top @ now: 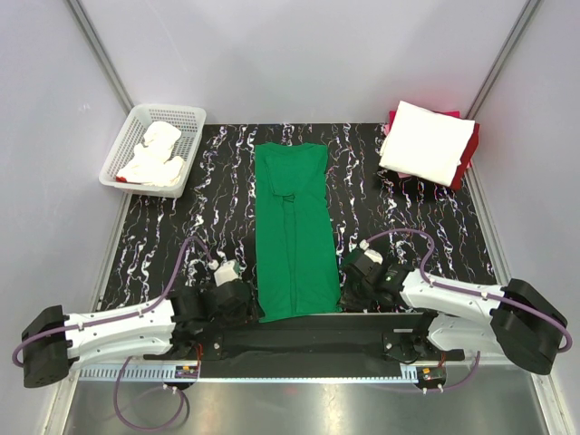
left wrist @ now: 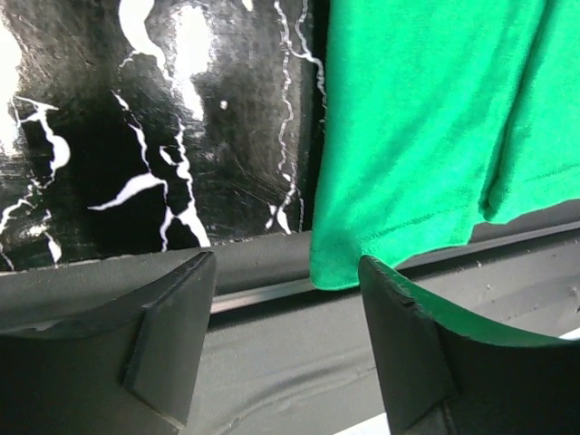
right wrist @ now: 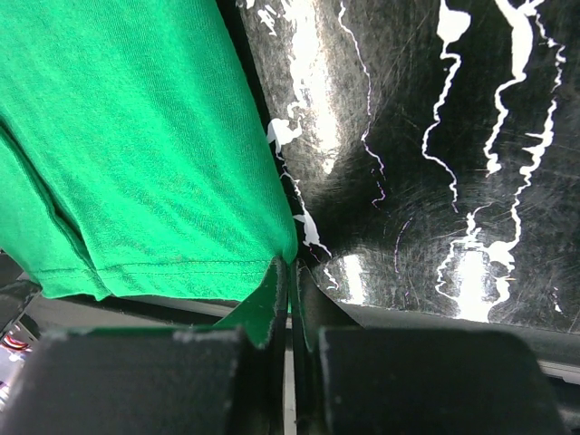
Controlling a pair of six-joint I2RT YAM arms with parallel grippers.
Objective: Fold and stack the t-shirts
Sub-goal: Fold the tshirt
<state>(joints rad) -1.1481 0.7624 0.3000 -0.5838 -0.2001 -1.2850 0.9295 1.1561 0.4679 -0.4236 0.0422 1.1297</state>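
A bright green t-shirt point(top: 294, 231) lies folded into a long strip down the middle of the black marbled table point(top: 227, 195). My left gripper point(top: 237, 304) is open at the shirt's near left corner point(left wrist: 340, 263); its fingers point(left wrist: 172, 335) straddle the table's edge beside the hem and hold nothing. My right gripper point(top: 355, 283) is shut on the shirt's near right corner point(right wrist: 288, 258). A folded white t-shirt point(top: 426, 140) lies on a red one point(top: 469, 149) at the far right. More white shirts point(top: 154, 154) lie crumpled in the basket.
A white mesh basket point(top: 127, 149) stands at the far left. A dark metal rail point(left wrist: 272, 299) runs along the table's near edge under the shirt's hem. Grey walls enclose the table.
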